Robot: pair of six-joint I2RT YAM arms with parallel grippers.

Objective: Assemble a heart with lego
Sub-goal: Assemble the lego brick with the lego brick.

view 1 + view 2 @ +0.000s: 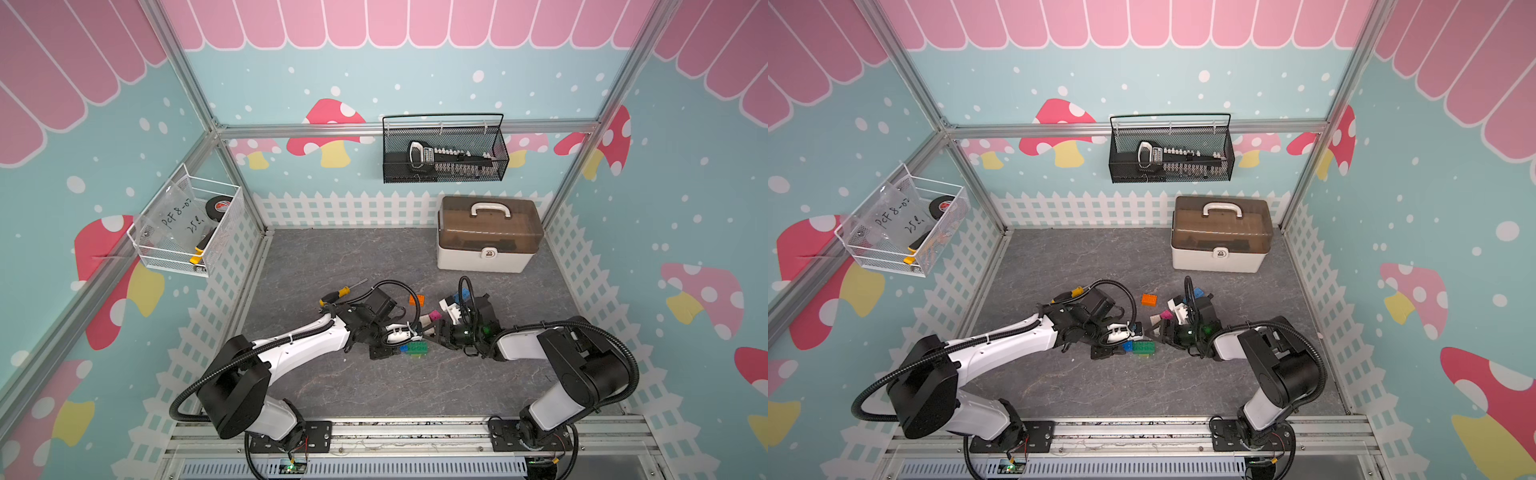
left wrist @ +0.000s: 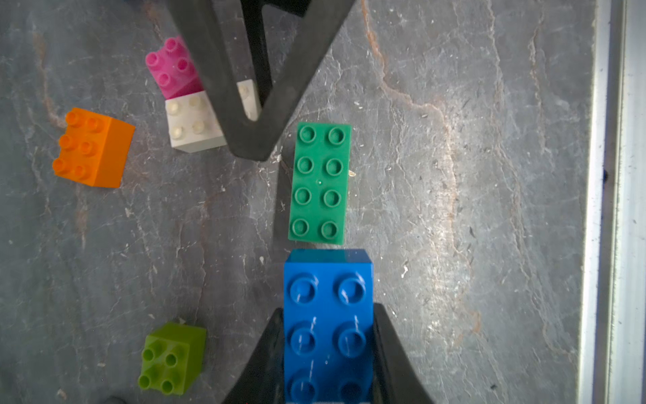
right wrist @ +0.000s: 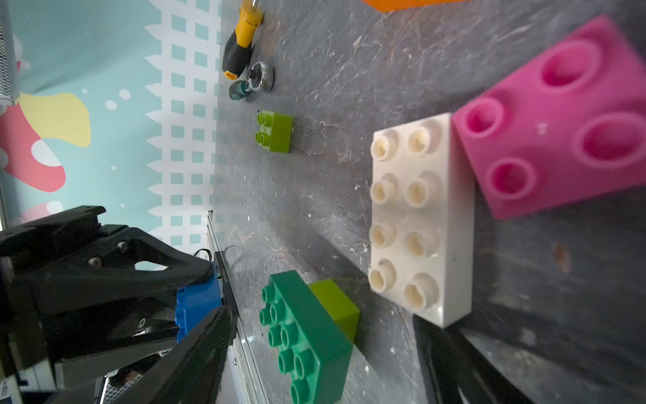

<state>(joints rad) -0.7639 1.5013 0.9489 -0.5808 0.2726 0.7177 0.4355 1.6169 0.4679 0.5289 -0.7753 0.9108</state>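
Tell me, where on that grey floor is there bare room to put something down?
Bare: the near strip of the mat between the green brick and the front rail; also the back stretch from the screwdriver up to the fence, left of the storage box. Crowded: the middle, among the bricks.

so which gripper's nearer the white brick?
Right. The right gripper hangs right at the white brick; the left gripper, clamping a blue brick, sits farther off, by the green brick.

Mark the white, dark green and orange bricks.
white brick (image 3: 421,220): right wrist view, studded top face.
dark green brick (image 2: 320,182): left wrist view, top face between studs.
orange brick (image 2: 91,147): left wrist view, studded face.
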